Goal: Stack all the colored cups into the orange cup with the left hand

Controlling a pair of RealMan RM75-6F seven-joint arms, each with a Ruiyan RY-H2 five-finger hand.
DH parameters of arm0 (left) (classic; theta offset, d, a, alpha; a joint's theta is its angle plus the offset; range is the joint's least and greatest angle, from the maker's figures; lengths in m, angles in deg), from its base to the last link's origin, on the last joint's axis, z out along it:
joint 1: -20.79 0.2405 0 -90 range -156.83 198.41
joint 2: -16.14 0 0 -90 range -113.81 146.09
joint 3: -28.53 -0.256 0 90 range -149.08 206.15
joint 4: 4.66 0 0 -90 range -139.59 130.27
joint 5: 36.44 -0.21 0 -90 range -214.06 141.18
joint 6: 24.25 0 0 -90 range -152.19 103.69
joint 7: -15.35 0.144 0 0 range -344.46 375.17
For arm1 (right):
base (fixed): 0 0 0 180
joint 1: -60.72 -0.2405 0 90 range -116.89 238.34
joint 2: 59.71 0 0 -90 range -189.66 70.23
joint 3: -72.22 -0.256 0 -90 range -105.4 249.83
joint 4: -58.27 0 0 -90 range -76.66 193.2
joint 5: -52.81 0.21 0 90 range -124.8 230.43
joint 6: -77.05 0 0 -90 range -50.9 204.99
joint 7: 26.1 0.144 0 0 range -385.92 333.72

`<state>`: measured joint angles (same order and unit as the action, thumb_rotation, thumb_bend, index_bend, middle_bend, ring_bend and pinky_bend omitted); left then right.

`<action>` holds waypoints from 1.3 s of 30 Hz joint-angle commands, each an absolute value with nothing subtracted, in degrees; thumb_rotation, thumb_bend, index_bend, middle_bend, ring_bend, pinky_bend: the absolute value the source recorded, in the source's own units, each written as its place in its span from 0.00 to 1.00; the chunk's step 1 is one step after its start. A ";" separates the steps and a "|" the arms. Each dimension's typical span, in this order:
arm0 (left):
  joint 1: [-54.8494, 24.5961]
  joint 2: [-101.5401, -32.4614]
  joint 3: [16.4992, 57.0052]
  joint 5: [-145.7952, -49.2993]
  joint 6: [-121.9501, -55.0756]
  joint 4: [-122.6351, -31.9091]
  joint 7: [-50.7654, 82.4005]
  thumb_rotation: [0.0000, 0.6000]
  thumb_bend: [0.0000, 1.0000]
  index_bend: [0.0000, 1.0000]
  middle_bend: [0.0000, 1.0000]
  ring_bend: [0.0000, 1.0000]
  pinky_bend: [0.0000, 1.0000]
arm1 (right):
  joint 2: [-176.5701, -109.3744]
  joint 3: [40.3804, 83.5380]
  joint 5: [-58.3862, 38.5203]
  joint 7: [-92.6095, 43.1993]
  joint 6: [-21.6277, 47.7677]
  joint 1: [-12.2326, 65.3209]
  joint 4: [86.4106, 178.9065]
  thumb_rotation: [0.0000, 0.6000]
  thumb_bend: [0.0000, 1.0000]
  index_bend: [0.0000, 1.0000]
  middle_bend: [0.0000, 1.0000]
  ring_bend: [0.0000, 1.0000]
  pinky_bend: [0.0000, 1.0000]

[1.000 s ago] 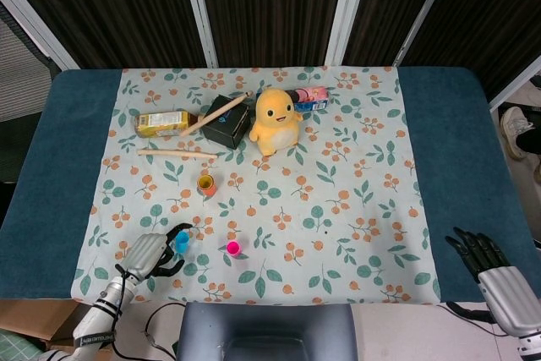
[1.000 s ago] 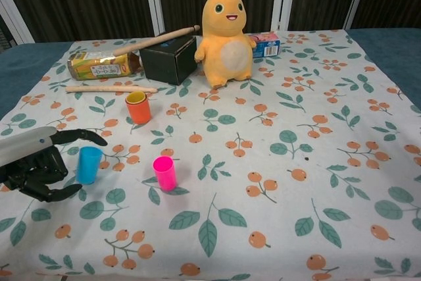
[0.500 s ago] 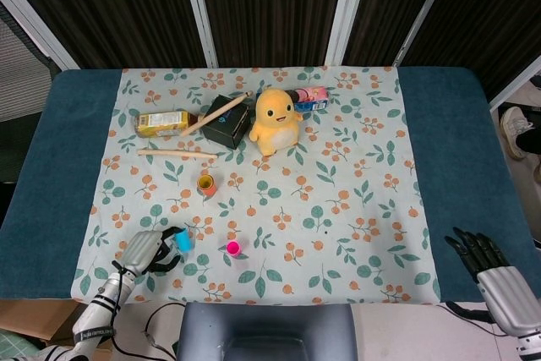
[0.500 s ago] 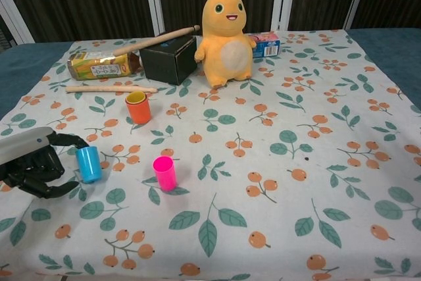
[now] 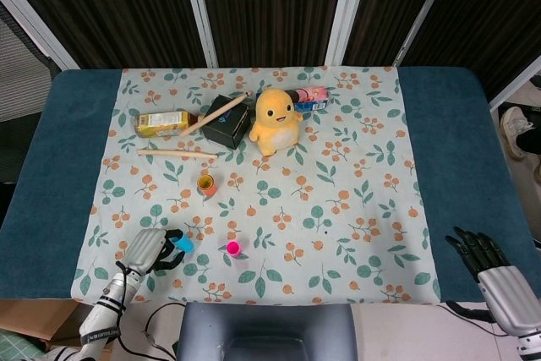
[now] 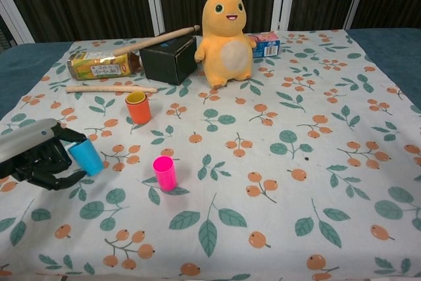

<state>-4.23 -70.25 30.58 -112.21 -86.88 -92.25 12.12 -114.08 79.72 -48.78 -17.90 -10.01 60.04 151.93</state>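
Observation:
My left hand (image 6: 36,157) (image 5: 149,250) grips the blue cup (image 6: 85,156) (image 5: 183,244), which is tilted and raised off the cloth at the front left. An orange cup (image 6: 138,107) (image 5: 205,184) with a yellow cup nested inside stands upright further back. The pink cup (image 6: 164,173) (image 5: 233,248) stands alone to the right of the blue one. My right hand (image 5: 493,272) rests by the table's front right corner, fingers spread and holding nothing; the chest view does not show it.
At the back of the floral cloth (image 5: 338,200) stand a yellow plush toy (image 6: 225,38), a black box (image 6: 169,58), a drink carton (image 6: 102,64), a small pink and blue box (image 6: 266,44) and two wooden sticks (image 6: 110,89).
My left hand closed on the blue cup, tipped it and lifted it slightly. The right hand has not moved.

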 commanded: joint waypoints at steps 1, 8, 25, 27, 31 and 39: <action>-3.75 -70.73 31.99 -113.25 -89.40 -92.64 12.19 1.00 0.60 0.77 1.00 1.00 1.00 | -114.06 79.72 -48.77 -17.84 -10.04 60.04 151.94 1.00 0.12 0.00 0.00 0.00 0.00; -6.46 -74.67 39.20 -113.70 -95.29 -90.51 19.42 1.00 0.61 0.79 1.00 1.00 1.00 | -114.17 79.77 -48.70 -18.27 -9.71 59.98 152.06 1.00 0.12 0.00 0.00 0.00 0.00; -20.29 -93.11 48.90 -105.73 -93.42 -69.61 37.95 1.00 0.59 0.78 1.00 1.00 1.00 | -113.30 78.79 -46.46 -16.22 -9.22 59.54 152.20 1.00 0.12 0.00 0.00 0.00 0.00; -21.10 -94.62 48.71 -105.80 -93.44 -66.67 38.31 1.00 0.59 0.78 1.00 1.00 1.00 | -113.19 78.81 -46.43 -16.00 -9.08 59.48 152.14 1.00 0.12 0.00 0.00 0.00 0.00; -21.71 -96.40 48.55 -105.36 -93.02 -63.18 37.37 1.00 0.59 0.77 1.00 1.00 1.00 | -112.97 78.86 -46.55 -15.53 -9.26 59.53 152.04 1.00 0.12 0.00 0.00 0.00 0.00; -21.69 -96.76 47.43 -105.80 -93.10 -61.00 36.88 1.00 0.58 0.77 1.00 1.00 1.00 | -112.74 78.90 -46.80 -14.74 -9.87 59.77 151.81 1.00 0.12 0.00 0.00 0.00 0.00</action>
<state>-21.70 -96.77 47.44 -105.81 -93.12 -61.02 36.90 -112.74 78.90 -46.80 -14.74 -9.87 59.77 151.82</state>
